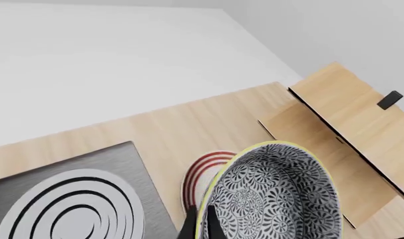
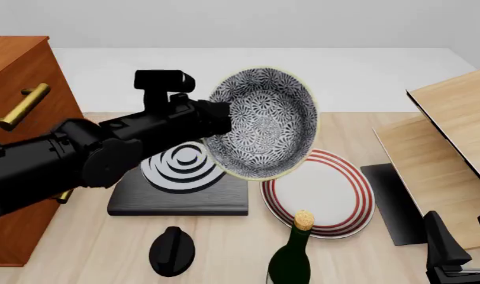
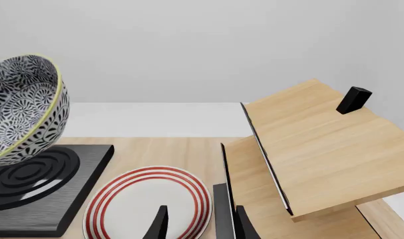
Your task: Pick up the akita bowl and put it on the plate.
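The akita bowl (image 2: 263, 121), black-and-white floral with a pale rim, hangs tilted in the air with its opening facing the front camera. My left gripper (image 2: 216, 121) is shut on its rim; in the left wrist view the gripper (image 1: 203, 225) pinches the rim of the bowl (image 1: 275, 199). Below and right of the bowl, the white plate (image 2: 319, 192) with red rings lies on the table. The bowl covers most of the plate (image 1: 205, 169) in the left wrist view. My right gripper (image 2: 464, 239) stands open at the front right, near the plate (image 3: 148, 204). The bowl (image 3: 22, 109) also shows there.
A black square slab (image 2: 180, 177) with white rings lies left of the plate. A dark bottle (image 2: 291, 257) and a black knob-like object (image 2: 170, 251) stand at the front. A wooden cabinet (image 2: 19, 118) is at the left, a tilted wooden shelf (image 2: 453, 136) at the right.
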